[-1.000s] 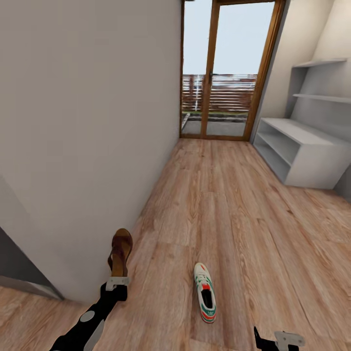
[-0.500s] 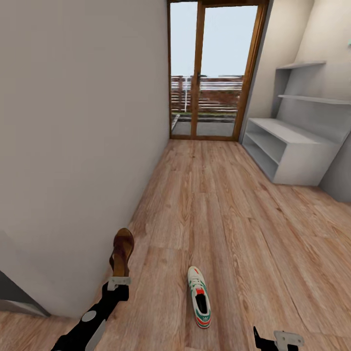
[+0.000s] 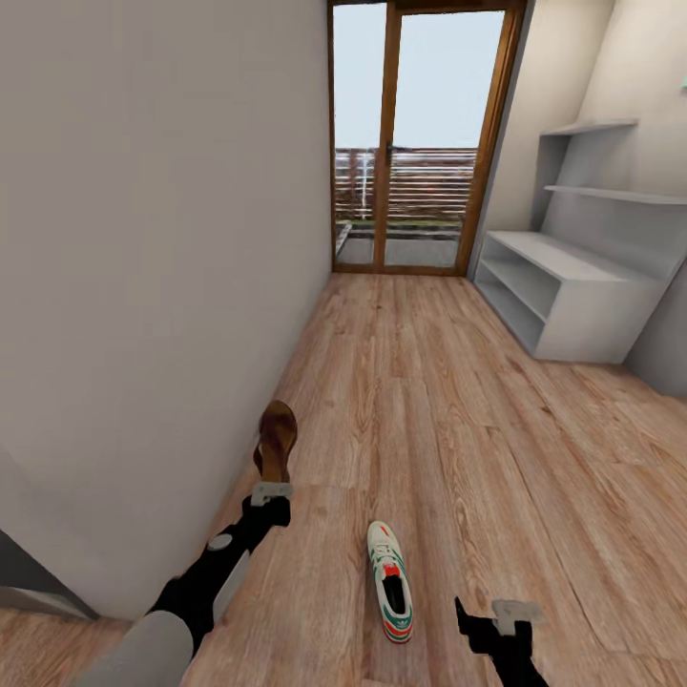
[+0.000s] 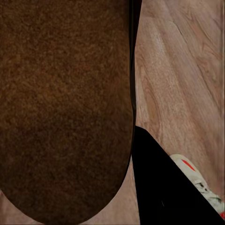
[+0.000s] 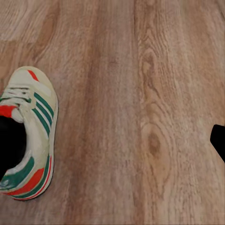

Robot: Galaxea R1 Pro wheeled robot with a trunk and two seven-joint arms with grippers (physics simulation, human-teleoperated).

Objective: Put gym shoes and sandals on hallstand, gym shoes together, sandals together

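Both arms have pushed forward since half a second ago while the camera stayed put: the left gripper now sits further out over the corridor floor, carrying the sandal with it, and the right gripper has come up into clearer sight. Left fingers are clamped on the sandal's heel end; the sandal sticks out ahead of them, toe toward the glass door, off the floor by the look of it, close to the wall. Left wrist view shows its brown sole right up against the camera. One gym shoe lies flat on the planks between the two arms, long axis running near enough straight away from the robot, toe forward, heel nearest. Right gripper is just beside it on the robot's right and clearly nearer than the left; can't tell if those fingers are apart or together. Right wrist view has the shoe off to one side, so not centred under the fingers yet. Hallstand stands well apart, far right up the corridor, shelves bare.
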